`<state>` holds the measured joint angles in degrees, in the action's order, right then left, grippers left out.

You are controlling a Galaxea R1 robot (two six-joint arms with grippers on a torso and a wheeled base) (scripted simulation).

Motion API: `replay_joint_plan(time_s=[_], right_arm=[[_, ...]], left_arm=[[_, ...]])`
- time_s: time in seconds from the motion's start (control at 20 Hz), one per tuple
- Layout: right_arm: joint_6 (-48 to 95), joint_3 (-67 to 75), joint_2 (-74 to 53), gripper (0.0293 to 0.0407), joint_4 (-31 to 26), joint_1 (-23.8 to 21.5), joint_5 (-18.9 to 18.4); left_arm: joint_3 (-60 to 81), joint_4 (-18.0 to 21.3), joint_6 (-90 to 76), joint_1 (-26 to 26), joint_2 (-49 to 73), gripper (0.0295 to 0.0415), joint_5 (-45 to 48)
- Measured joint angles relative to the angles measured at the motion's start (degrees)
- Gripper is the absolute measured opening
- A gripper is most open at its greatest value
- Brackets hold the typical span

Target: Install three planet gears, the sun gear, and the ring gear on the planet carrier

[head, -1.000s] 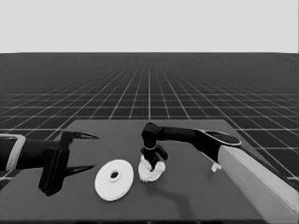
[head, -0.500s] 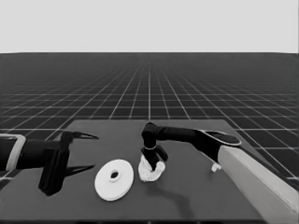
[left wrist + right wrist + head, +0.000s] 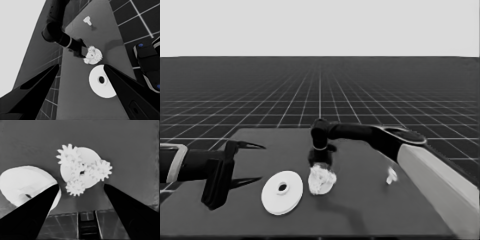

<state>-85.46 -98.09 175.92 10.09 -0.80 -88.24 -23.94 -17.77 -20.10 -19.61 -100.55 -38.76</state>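
Right pincer has lifted and now hangs wide open and empty over the smaller round part (image 3: 321,180) wearing its gears (image 3: 82,173) mid-desk, larger round part (image 3: 282,192) waiting just left, left pincer (image 3: 240,162) parked open far left.

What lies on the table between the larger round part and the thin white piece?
In the head view, the smaller round part with gears on it lies between the larger round part and the thin white piece.
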Motion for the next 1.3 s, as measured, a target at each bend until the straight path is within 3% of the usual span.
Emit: replay_joint_plan(time_s=[0.3,0.35,0.4,0.45,0.55,0.8,0.85,0.9,0.95,1.0,1.05,1.15,1.3], right_arm=[[7.0,0.2,-0.1,0.0385,-0.9,-0.9,0.1],[30.8,26.4,-15.9,0.0404,11.6,6.2,8.5],[45.9,46.7,-40.2,0.0395,19.1,13.0,13.5],[54.7,58.6,-55.3,0.0389,23.5,16.7,16.4],[63.0,70.0,-68.6,0.0385,27.7,19.8,19.1],[67.1,75.5,-74.7,0.0385,29.7,21.0,20.5],[67.2,75.7,-74.9,0.0385,29.8,21.1,20.6],[67.3,75.8,-75.0,0.0385,29.8,21.1,20.6],[67.3,75.9,-75.0,0.0385,29.8,21.1,20.6],[67.3,75.9,-75.1,0.0385,29.9,21.1,20.6],[67.3,75.9,-75.1,0.0385,29.9,21.1,20.6],[67.4,75.9,-75.1,0.0385,29.9,21.1,20.6],[67.4,75.9,-75.1,0.0385,29.9,21.1,20.6]], left_arm=[[0.0,0.0,0.0,0.0,0.0,0.0385,0.0],[0.0,0.0,0.0,0.0,0.0,0.0385,0.0],[0.0,0.0,0.0,0.0,0.0,0.0385,0.0],[0.0,0.0,0.0,0.0,0.0,0.0385,0.0],[0.0,0.0,0.0,0.0,0.0,0.0385,0.0],[0.0,0.0,0.0,0.0,0.0,0.0385,0.0],[1.9,-27.7,27.8,9.6,-12.1,0.0388,-25.6],[-2.6,-28.0,56.5,14.0,-28.2,0.0399,-53.3],[-12.8,-13.6,80.8,14.7,-36.8,0.0404,-56.2],[-21.8,-3.7,91.4,15.2,-39.4,0.0397,-54.8],[-28.3,2.1,95.7,15.7,-40.5,0.0391,-52.8],[-35.5,7.6,98.4,16.2,-41.8,0.0386,-50.7],[-39.1,10.0,98.9,16.5,-42.5,0.0385,-50.0]])
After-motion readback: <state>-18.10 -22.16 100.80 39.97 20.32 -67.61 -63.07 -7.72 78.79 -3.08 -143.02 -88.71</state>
